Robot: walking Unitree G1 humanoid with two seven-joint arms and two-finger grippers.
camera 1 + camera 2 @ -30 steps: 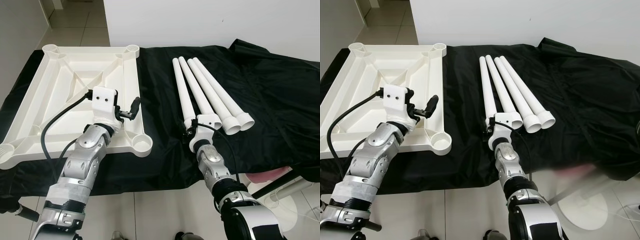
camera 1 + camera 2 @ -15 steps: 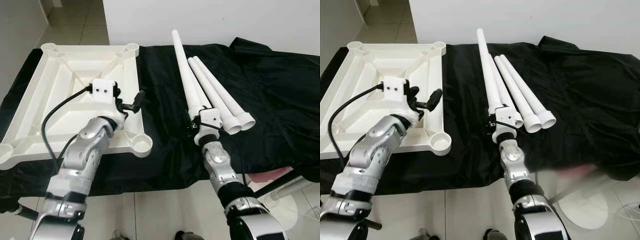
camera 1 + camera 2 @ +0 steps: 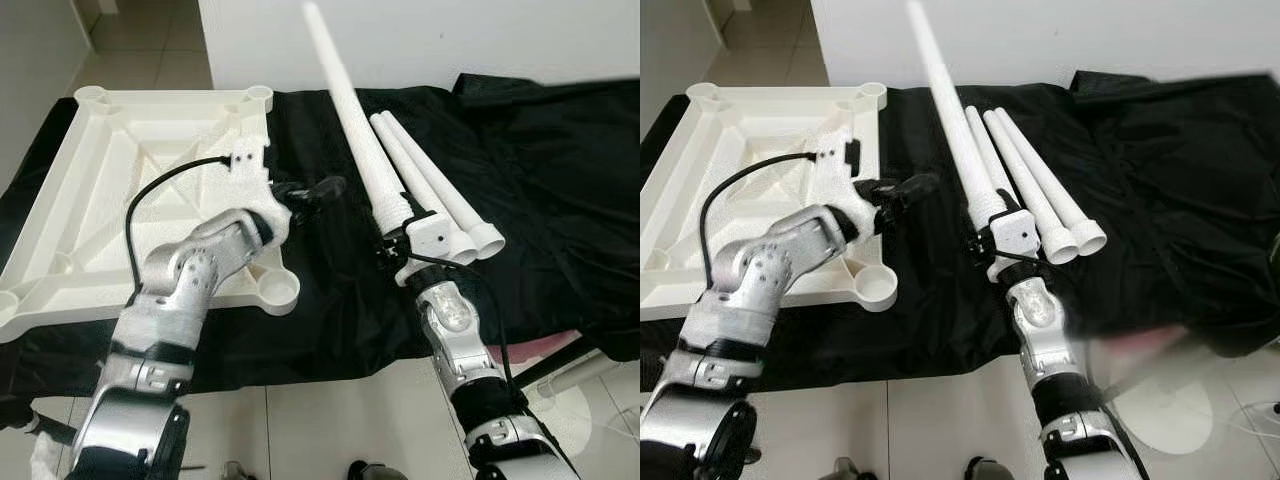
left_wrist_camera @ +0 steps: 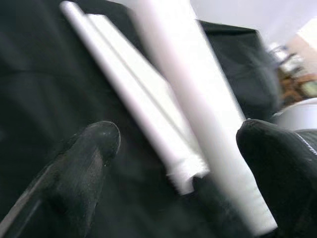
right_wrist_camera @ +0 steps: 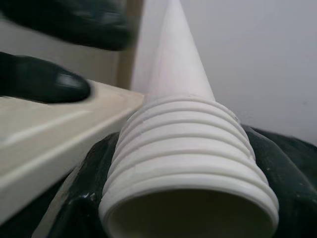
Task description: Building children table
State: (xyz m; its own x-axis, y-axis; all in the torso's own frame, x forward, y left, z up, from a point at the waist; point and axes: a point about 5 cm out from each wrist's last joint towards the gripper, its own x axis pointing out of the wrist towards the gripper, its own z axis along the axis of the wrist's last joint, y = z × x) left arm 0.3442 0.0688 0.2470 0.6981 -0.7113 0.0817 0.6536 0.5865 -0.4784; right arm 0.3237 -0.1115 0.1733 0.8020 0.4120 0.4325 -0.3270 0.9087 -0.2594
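My right gripper point(image 3: 390, 237) is shut on a white table leg point(image 3: 352, 110) around its threaded end point(image 5: 188, 163). The leg is tilted up off the black cloth, its tip pointing up and away. My left gripper point(image 3: 316, 190) is open beside the raised leg, over the cloth just right of the tabletop. In the left wrist view the leg point(image 4: 198, 114) passes between the two spread fingers point(image 4: 86, 163), not gripped. The white tabletop point(image 3: 120, 190) lies upside down on the left, with a round leg socket point(image 3: 277, 290) at its near right corner.
The other white legs point(image 3: 440, 195) lie side by side on the black cloth point(image 3: 560, 180) right of the raised one. A white wall stands behind the table. Tiled floor lies in front, with a white stand base point(image 3: 1170, 405) at the lower right.
The right gripper has lifted the leg from flat on the cloth to steeply tilted. The left arm has swung right, from over the tabletop to beside the raised leg.
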